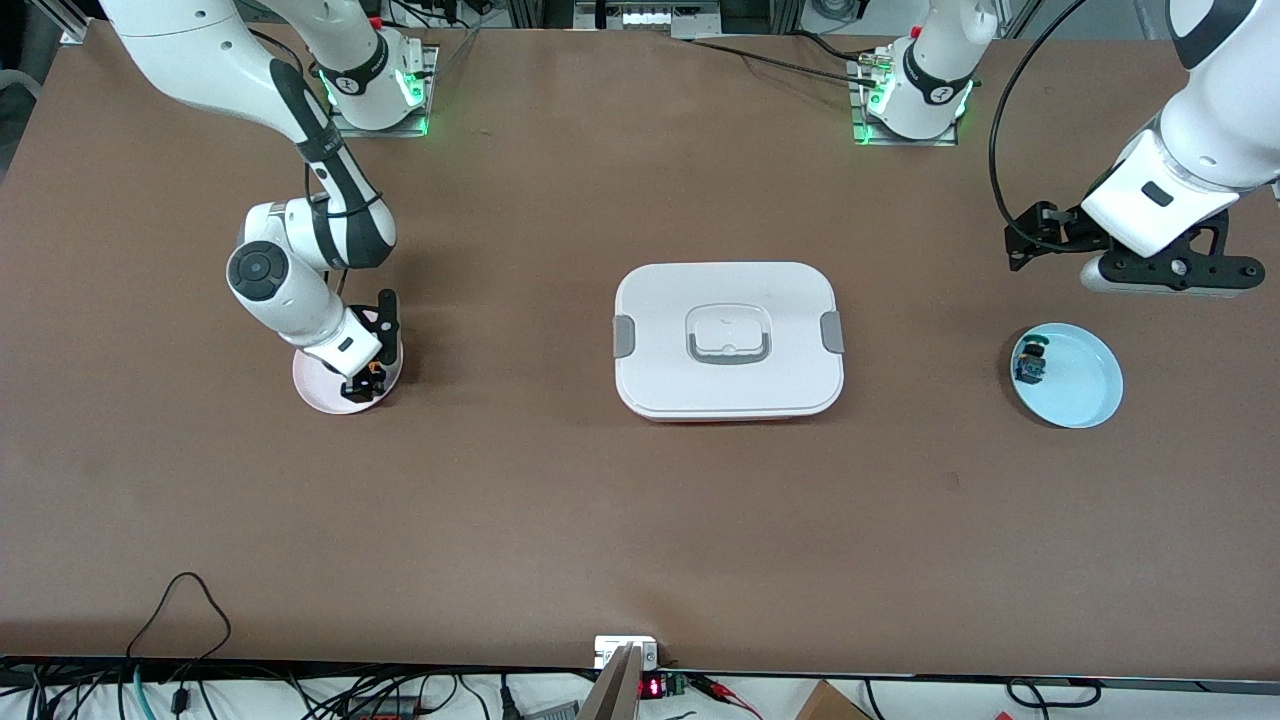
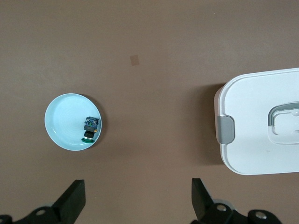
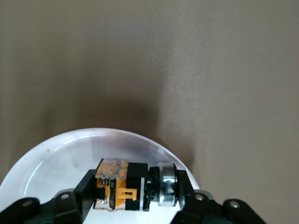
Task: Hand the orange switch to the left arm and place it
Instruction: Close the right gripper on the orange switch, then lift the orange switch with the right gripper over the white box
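The orange switch [image 1: 372,378] lies in the pale pink plate [image 1: 312,392] toward the right arm's end of the table. My right gripper [image 1: 368,385] is down in that plate and shut on the switch. In the right wrist view the switch [image 3: 119,191] sits lengthwise between the fingers [image 3: 86,189] of the right gripper [image 3: 135,190], over the plate [image 3: 70,154]. My left gripper [image 1: 1038,238] waits open and empty above the table beside the light blue plate [image 1: 1085,385]. The white box [image 1: 728,340] stands shut at the table's middle, between the two plates.
The light blue plate [image 2: 63,121] holds a small blue-and-teal component [image 2: 89,128], also seen in the front view [image 1: 1031,362]. The left wrist view shows the open left gripper [image 2: 138,186] and the box's end with a grey clip [image 2: 226,128]. Cables lie along the table's near edge.
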